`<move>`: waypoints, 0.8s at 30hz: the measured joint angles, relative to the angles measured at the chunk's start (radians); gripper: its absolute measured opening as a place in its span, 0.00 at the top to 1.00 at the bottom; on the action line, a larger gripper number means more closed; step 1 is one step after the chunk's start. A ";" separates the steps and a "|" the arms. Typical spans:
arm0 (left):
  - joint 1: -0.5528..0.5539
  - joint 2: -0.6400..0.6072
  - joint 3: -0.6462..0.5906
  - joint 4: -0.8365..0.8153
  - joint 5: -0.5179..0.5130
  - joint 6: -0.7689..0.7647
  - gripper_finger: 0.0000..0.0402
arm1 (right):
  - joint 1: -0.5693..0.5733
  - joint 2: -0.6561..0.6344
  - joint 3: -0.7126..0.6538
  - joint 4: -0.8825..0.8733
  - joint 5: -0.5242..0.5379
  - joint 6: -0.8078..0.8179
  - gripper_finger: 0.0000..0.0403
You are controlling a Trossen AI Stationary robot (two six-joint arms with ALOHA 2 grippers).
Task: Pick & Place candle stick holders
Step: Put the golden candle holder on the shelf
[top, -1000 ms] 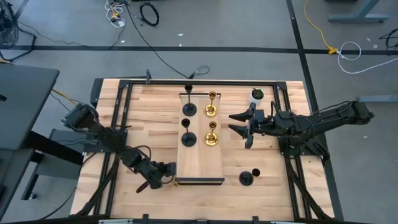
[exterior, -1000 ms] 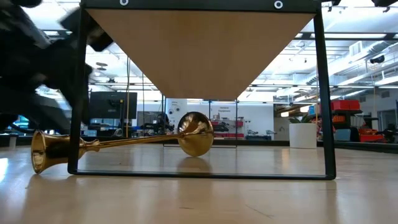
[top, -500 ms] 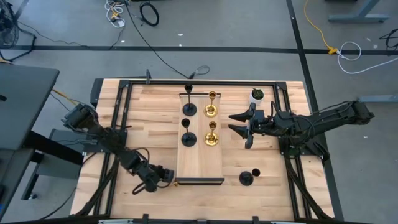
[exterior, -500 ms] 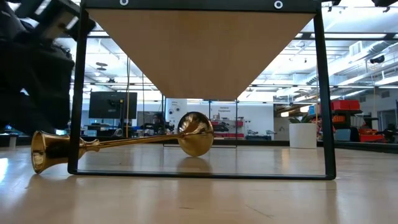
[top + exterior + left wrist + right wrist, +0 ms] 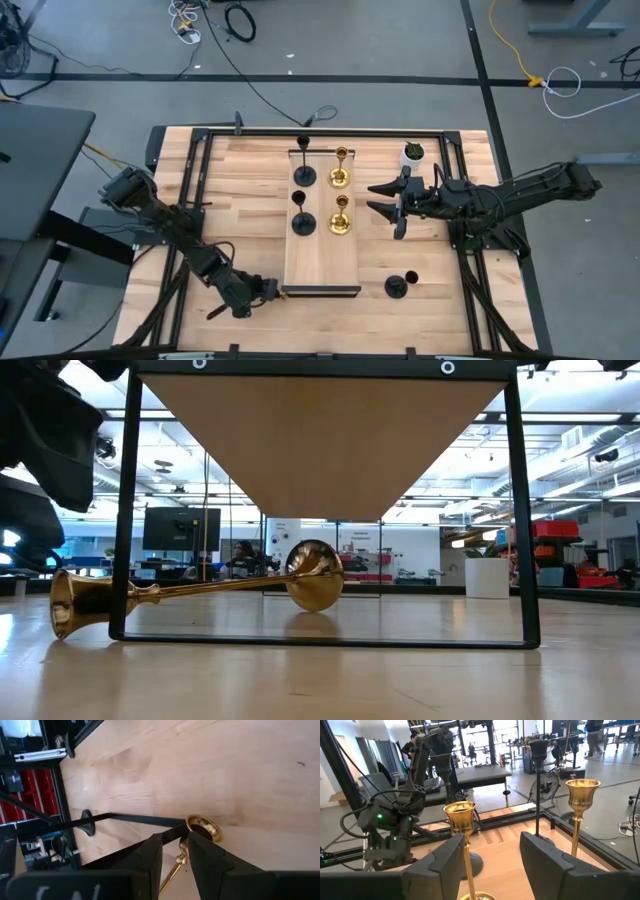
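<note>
One gold candle stick holder (image 5: 190,590) lies on its side on the table under the raised wooden platform (image 5: 320,265), with its cup (image 5: 65,605) poking out past the near-left leg. My left gripper (image 5: 266,290) hovers over that cup end, slanting down, and its fingers (image 5: 150,855) are a narrow gap apart. Two black holders (image 5: 302,176) and two gold ones (image 5: 340,222) stand upright on the platform. Another black one (image 5: 400,286) stands on the table at the near right. My right gripper (image 5: 372,198) waits open and level to the right of the platform. My left gripper has its two fingers in the air above the lying holder. They slant down and stay clear of the stem. They do not touch it. The holder rests on the table on its cup and base rims.
The platform's black frame legs (image 5: 122,510) and bottom bar (image 5: 320,643) fence in the lying holder. A small white pot with a plant (image 5: 413,153) stands at the far right. Bare tabletop lies left of the platform and along the near edge.
My left gripper has swung toward the table's near edge and turned a little, its finger gap unchanged. The lying gold holder has stayed where it was.
</note>
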 joint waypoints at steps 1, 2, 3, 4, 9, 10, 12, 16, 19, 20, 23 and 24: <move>0.000 0.000 0.000 0.000 0.000 -0.026 0.76 | 0.000 0.000 0.000 0.000 0.000 0.004 0.52; 0.000 0.000 0.000 0.001 0.001 -0.062 0.76 | 0.000 0.000 0.000 0.000 -0.001 0.005 0.52; 0.000 0.000 0.000 0.001 0.005 -0.116 0.76 | 0.000 0.000 0.000 0.000 -0.002 0.005 0.52; 0.000 0.000 0.000 0.001 0.016 -0.176 0.76 | 0.000 0.000 0.000 0.000 -0.001 0.005 0.52; 0.002 0.000 0.000 0.002 0.029 -0.248 0.72 | 0.000 0.000 0.000 0.003 -0.001 0.006 0.52; 0.000 0.000 0.000 0.002 0.016 -0.249 0.70 | 0.000 0.000 0.000 0.003 0.000 0.006 0.52; -0.003 0.000 0.000 -0.004 0.011 -0.266 0.67 | 0.000 0.000 0.000 0.003 -0.001 0.006 0.52; 0.009 0.000 -0.005 -0.010 0.032 -0.282 0.58 | 0.000 0.000 0.000 0.003 -0.001 0.015 0.52; 0.019 0.000 -0.005 0.000 0.096 -0.331 0.52 | 0.000 0.000 0.000 0.003 -0.001 0.015 0.52; 0.023 0.000 -0.005 0.002 0.118 -0.332 0.50 | 0.000 0.000 0.000 0.003 -0.001 0.015 0.52; 0.030 0.000 -0.006 0.002 0.134 -0.340 0.45 | 0.000 0.000 0.000 0.003 -0.001 0.014 0.52; 0.030 0.000 -0.006 0.008 0.135 -0.353 0.44 | 0.000 0.000 0.000 0.003 -0.001 0.015 0.52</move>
